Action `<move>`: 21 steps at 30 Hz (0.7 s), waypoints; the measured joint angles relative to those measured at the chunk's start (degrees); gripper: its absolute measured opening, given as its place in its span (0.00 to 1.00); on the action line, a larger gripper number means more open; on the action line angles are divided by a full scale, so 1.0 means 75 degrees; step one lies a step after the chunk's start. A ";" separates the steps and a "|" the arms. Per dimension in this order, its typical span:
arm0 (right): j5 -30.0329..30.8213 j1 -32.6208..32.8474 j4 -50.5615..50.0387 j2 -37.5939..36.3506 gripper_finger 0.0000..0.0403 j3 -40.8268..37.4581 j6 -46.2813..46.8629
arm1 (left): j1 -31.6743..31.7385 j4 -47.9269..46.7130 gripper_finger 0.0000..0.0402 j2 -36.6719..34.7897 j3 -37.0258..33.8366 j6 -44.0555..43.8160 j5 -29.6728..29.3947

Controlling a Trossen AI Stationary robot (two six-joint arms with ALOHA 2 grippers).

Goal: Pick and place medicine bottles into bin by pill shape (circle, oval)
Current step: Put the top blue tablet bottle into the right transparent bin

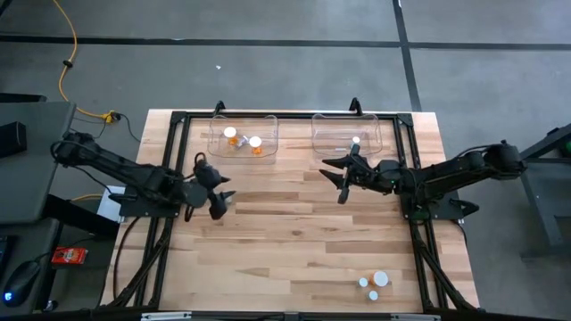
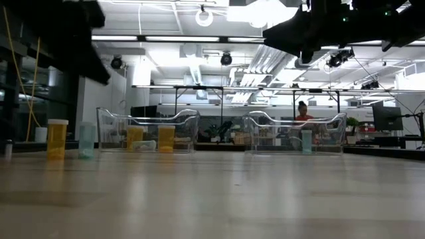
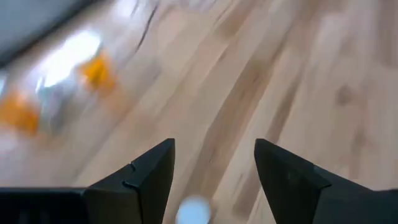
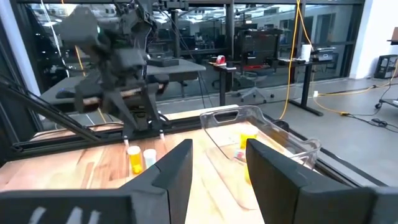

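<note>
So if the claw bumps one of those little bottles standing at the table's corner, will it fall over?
Probably. The bottles look tiny, so likely light, and stand upright unsupported on bare table, so a knock could tip one. Being round, it would likely roll.

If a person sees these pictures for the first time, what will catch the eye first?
Probably the two dark arms over the wooden table, the left gripper and the right gripper both open and empty. Next, the two clear bins at the far edge: the left bin holds orange bottles, the right bin one pale bottle. A few loose bottles stand near the front right corner.
</note>
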 joint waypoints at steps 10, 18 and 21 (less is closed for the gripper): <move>0.0003 0.0000 -0.0026 0.0000 0.35 0.0000 0.0002 | 0.0476 -0.0862 0.52 0.1058 -0.0003 -0.1491 0.0810; 0.0004 0.0000 -0.0029 0.0003 0.35 0.0000 -0.0047 | 0.0808 -0.0850 0.52 0.2183 -0.0003 -0.1629 0.1326; 0.0003 0.0000 -0.0029 0.0003 0.35 0.0000 -0.0054 | 0.0816 -0.0740 0.52 0.2422 -0.0003 -0.1624 0.1394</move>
